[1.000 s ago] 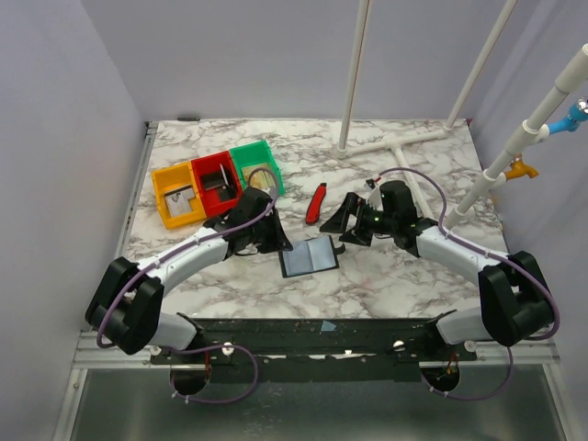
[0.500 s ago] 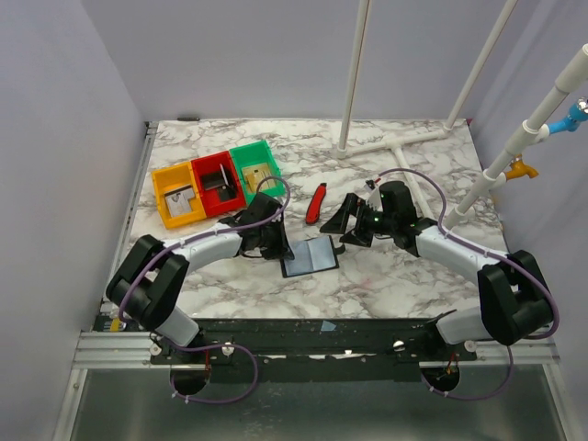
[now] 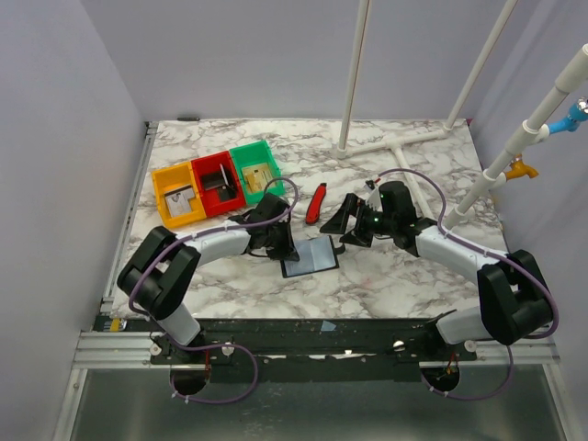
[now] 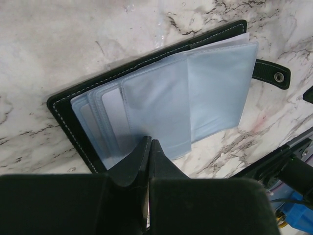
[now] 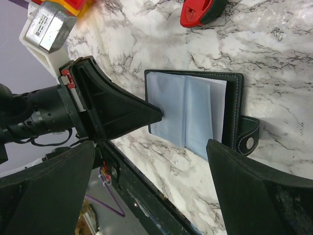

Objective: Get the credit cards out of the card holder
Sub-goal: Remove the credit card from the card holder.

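The card holder [image 3: 310, 256] lies open on the marble table, its bluish-grey sleeves fanned out. It shows in the left wrist view [image 4: 215, 83] and the right wrist view [image 5: 195, 112]. My left gripper [image 3: 281, 244] is shut, its tips [image 4: 149, 143] resting on the left-hand sleeves. A paler card-like rectangle [image 4: 113, 105] shows through one sleeve. My right gripper [image 3: 344, 226] is wide open and empty [image 5: 151, 196], just right of the holder and above the table. A tan-gold card [image 3: 260, 174] lies in the green bin and a greyish one [image 3: 184, 197] in the orange bin.
Orange [image 3: 166, 187], red [image 3: 215, 164] and green [image 3: 241, 154] bins stand in a row at the back left. A red-and-black tool [image 3: 316, 201] lies behind the holder, also in the right wrist view [image 5: 200, 11]. White pipes [image 3: 395, 142] lie at the back right.
My left gripper has moved down from just above the open holder's left part onto its left-hand sleeves. The right arm and the holder have stayed put.
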You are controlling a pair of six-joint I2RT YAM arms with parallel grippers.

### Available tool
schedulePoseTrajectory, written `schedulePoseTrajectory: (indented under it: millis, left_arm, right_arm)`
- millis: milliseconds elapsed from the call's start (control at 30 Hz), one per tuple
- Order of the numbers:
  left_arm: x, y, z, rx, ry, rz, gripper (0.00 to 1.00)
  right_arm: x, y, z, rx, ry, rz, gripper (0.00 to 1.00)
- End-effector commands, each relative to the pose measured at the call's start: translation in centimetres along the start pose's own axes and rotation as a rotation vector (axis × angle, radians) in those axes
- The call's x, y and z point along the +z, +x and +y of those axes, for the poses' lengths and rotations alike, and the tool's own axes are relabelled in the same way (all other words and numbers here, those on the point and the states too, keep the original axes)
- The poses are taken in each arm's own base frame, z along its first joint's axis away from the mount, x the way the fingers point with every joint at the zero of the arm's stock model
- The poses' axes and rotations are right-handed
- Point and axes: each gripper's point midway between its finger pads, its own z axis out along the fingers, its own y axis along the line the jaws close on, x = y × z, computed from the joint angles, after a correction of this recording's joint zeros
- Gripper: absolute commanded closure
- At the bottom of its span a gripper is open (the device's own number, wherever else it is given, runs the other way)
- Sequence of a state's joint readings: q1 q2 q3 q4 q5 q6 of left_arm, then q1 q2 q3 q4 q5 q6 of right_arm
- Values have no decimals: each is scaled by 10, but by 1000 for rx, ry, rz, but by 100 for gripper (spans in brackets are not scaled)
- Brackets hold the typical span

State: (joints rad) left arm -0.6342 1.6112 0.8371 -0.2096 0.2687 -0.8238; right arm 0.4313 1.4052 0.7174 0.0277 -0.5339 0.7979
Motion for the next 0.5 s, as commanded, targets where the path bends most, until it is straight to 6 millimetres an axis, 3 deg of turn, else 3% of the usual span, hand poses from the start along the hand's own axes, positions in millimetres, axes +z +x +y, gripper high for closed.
schedulePoseTrajectory:
  millis: [0,300,467]
  left_arm:
    - [8,-6,-6,9,-7,-14,100]
    - [16,-8,-13,6,6,-3,100]
    - [18,-9,-15,6,12,1,100]
  right_arm:
    - [1,-6,4,-30,11,-20,0]
    - [6,1,4,-49,34,-11,2]
    - [18,12,-1,-63,66,15,21]
